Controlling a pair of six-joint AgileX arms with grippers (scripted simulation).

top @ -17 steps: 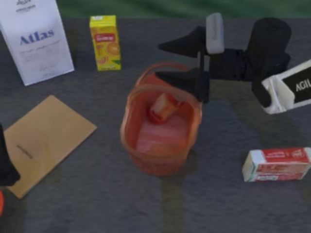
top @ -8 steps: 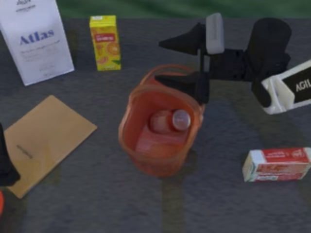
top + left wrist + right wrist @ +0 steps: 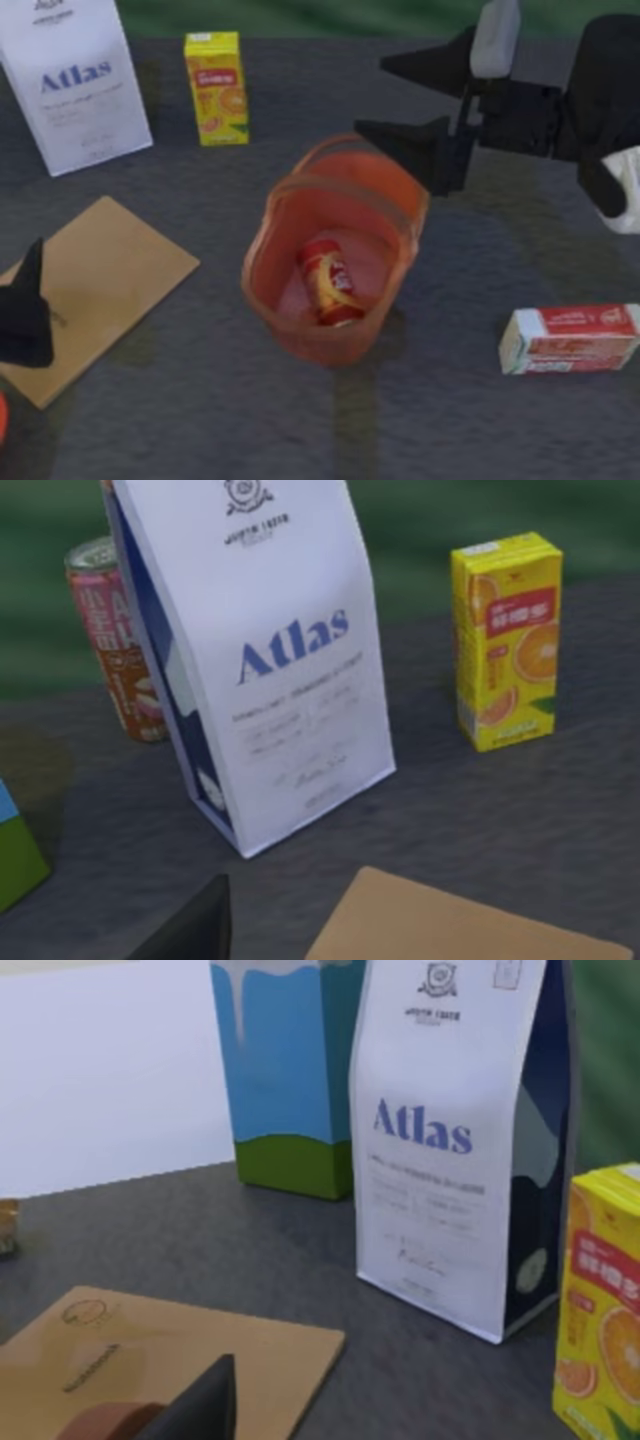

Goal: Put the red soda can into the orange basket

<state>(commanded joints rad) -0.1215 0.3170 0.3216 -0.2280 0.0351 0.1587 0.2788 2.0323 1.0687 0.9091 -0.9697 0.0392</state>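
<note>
Right gripper hangs beside the orange basket, fingers spread, red soda can lying inside

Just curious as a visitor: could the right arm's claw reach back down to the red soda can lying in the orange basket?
Probably yes. The right claw hangs open beside the orange basket, whose top is open, and nothing covers the red soda can.

My left pincer is cut off by the top view's left edge, so its fingers cannot be read. The white Atlas bag hides part of a pink-and-orange can behind it. My right arm runs off the right edge.
</note>
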